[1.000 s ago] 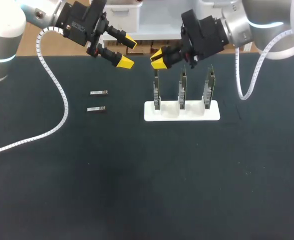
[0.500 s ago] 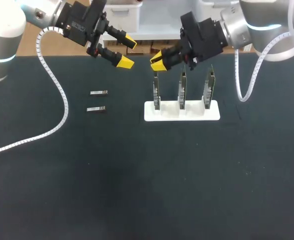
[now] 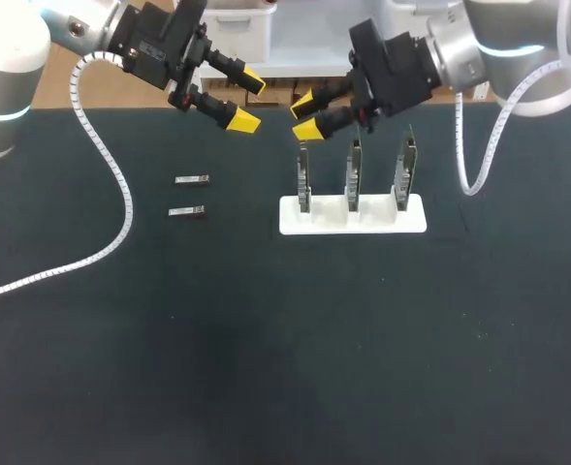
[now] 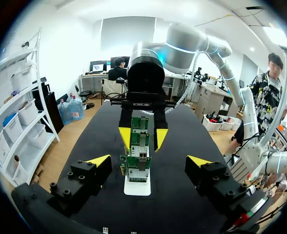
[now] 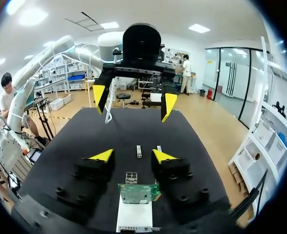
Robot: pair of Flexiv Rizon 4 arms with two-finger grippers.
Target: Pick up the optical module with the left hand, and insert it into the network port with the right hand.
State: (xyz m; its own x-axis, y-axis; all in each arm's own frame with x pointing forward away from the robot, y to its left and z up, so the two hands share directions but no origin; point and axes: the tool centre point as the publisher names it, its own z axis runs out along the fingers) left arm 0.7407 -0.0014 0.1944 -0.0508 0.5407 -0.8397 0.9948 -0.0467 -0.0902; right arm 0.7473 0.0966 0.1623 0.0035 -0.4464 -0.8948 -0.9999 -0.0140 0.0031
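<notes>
Two small silver optical modules (image 3: 192, 179) (image 3: 186, 211) lie on the black table, left of the stand; in the right wrist view they show ahead of my fingers, one (image 5: 139, 151) beside the other (image 5: 159, 148). Three green network boards (image 3: 303, 174) stand upright in a white stand (image 3: 353, 217). My left gripper (image 3: 248, 100) hangs open and empty above the table, up and right of the modules. My right gripper (image 3: 304, 115) is open and empty just above the leftmost board, whose port (image 5: 131, 177) sits under its fingertips. The two grippers face each other, the left (image 5: 134, 98) and the right (image 4: 143, 137).
The boards (image 4: 138, 161) line up side by side in the stand (image 4: 137, 188) on the right gripper's side. White cable loops trail from both arms, the left one (image 3: 101, 165) lying across the table's left part. The near half of the table holds nothing.
My right gripper's fingers have spread apart from nearly shut to open above the leftmost board. The left arm and the modules have not moved.
</notes>
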